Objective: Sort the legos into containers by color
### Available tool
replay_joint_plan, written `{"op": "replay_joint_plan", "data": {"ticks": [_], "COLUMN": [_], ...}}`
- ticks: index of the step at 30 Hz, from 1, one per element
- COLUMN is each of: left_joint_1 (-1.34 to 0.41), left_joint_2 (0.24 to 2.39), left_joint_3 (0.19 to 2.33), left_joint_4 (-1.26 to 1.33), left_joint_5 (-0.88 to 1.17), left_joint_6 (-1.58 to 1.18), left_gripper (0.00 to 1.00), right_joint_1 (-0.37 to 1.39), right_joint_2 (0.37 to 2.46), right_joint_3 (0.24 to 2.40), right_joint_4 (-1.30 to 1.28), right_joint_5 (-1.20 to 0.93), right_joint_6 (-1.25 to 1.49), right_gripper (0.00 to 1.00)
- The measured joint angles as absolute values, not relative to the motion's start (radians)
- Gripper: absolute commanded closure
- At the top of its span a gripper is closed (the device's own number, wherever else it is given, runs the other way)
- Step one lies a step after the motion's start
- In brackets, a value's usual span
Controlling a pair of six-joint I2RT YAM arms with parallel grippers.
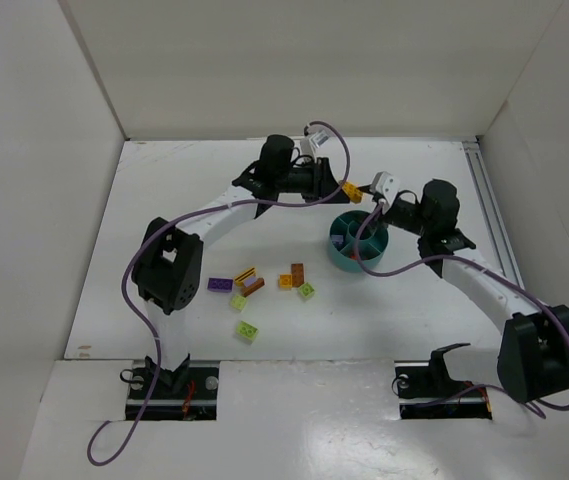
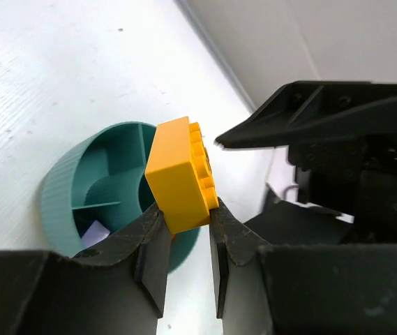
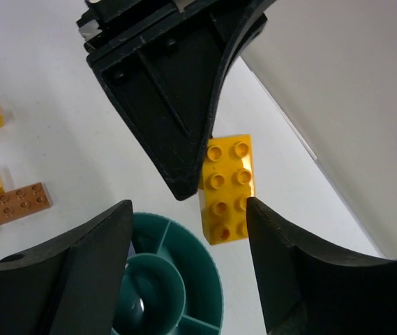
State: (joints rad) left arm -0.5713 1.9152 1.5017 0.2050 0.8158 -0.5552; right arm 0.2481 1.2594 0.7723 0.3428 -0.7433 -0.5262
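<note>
Over the worktop (image 1: 164, 200), right of centre and toward the far edge: both arms reaching in to one small spot, black fingers almost interleaved. Risks a knock first of all. Any sideways swing by either arm is likely to strike the other.

Left gripper (image 2: 186, 209): clenched on the yellow brick (image 2: 181, 174), pinching only its lower end, with most of the block proud of the fingertips and tilted. Looks a shallow hold. Could pivot or squirt out on a jolt or a quick turn of the wrist.

Right gripper (image 3: 188, 204): released, grasping nothing, jaws spread wide to either side of that same brick, one finger (image 3: 296, 258) just beside it. Cannot tell whether touching. Could drag the brick askew on pulling back, unless opened clear of it first.

Teal bowl (image 1: 336, 252): resting just below the crowded fingers, looking light and unanchored. Could be clipped on the rim and shoved toward the right edge by a low pass.

Yellow brick again: in the air, just beyond the bowl's far rim, not yet over any compartment. Let go here, would likely land on the worktop or bounce off the rim. Needs carrying further in. With narrow dividers around the central cup there is little margin, so could straddle a wall or drop among another colour.

Loose bricks (image 1: 264, 290): near the worktop's middle, toward the near edge, well apart from the bowl. At risk only from a low sweep of the left arm's elbow.

Purple piece (image 2: 95, 234): lying in one section. Wrong company for yellow if aimed carelessly.
</note>
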Motion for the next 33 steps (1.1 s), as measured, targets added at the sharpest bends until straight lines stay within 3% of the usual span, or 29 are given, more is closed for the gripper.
{"op": "replay_joint_plan", "data": {"ticks": [3, 4, 5, 16, 33], "left_joint_1": [-0.589, -0.593, -0.596, -0.649, -0.682], "left_joint_2": [1.915, 1.916, 1.916, 1.978, 2.054], "left_joint_3": [1.522, 1.528, 1.535, 1.652, 1.744], "left_joint_4": [0.12, 0.089, 0.06, -0.115, -0.27], "left_joint_5": [0.74, 0.712, 0.688, 0.536, 0.454], "left_joint_6": [-0.495, -0.477, -0.462, -0.304, -0.19], "left_gripper": [1.0, 1.0, 1.0, 1.0, 1.0], "right_joint_1": [0.226, 0.218, 0.21, 0.083, 0.078], "right_joint_2": [1.229, 1.212, 1.196, 0.991, 1.003], "right_joint_3": [0.761, 0.756, 0.756, 0.729, 0.728], "right_joint_4": [0.321, 0.311, 0.297, 0.176, 0.074], "right_joint_5": [-0.723, -0.709, -0.691, -0.327, -0.264], "right_joint_6": [-0.506, -0.497, -0.49, -0.329, -0.329], "right_gripper": [0.19, 0.13, 0.01, 0.0, 0.0]}}
